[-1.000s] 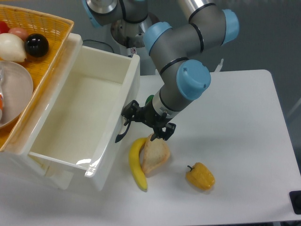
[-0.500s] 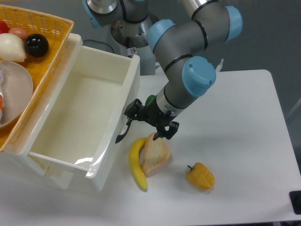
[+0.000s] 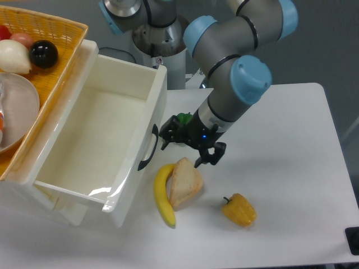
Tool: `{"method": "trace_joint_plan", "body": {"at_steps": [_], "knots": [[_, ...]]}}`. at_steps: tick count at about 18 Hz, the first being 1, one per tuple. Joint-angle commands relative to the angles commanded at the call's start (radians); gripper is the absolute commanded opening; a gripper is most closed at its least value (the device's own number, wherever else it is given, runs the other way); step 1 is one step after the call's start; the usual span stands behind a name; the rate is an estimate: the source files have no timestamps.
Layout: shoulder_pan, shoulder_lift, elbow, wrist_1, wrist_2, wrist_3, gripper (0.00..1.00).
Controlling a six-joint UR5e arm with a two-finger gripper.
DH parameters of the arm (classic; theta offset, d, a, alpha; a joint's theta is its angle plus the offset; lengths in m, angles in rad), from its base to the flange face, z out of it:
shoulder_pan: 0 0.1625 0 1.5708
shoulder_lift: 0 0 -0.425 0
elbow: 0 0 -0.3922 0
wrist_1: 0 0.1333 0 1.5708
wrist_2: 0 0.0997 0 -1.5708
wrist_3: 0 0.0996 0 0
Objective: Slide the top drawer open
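**Top drawer stands pulled out**

The top drawer [image 3: 84, 140] is a deep, glossy white box, pulled well out over the left of the surface [image 3: 280, 168], its curved black handle [image 3: 148, 148] on the right-hand front. The hand [image 3: 188, 147] hangs just right of that handle, fingers parted, holding nothing. No writing is legible. Near it lie one banana [image 3: 161, 196], one bread slice [image 3: 184, 182] and one yellow pepper [image 3: 239, 209].
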Motion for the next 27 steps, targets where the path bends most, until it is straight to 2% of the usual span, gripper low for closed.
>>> {"method": "trace_joint_plan", "body": {"at_steps": [3,6,7,10,11,15,18,21,27], "knots": [[0.009,-0.018,-0.002,0.068,0.041,0.104,1.0],[0.021,-0.04,0.003,0.092,0.149,0.187,1.0],[0.031,-0.043,0.003,0.094,0.163,0.24,1.0],[0.055,-0.06,0.006,0.098,0.207,0.535,1.0],[0.057,-0.064,0.006,0.109,0.239,0.583,1.0],[0.072,-0.1,0.008,0.126,0.291,0.603,1.0],[0.074,-0.12,0.014,0.141,0.377,0.623,1.0],[0.074,-0.141,0.023,0.161,0.405,0.624,1.0],[0.077,-0.167,0.028,0.164,0.453,0.631,1.0]]}}
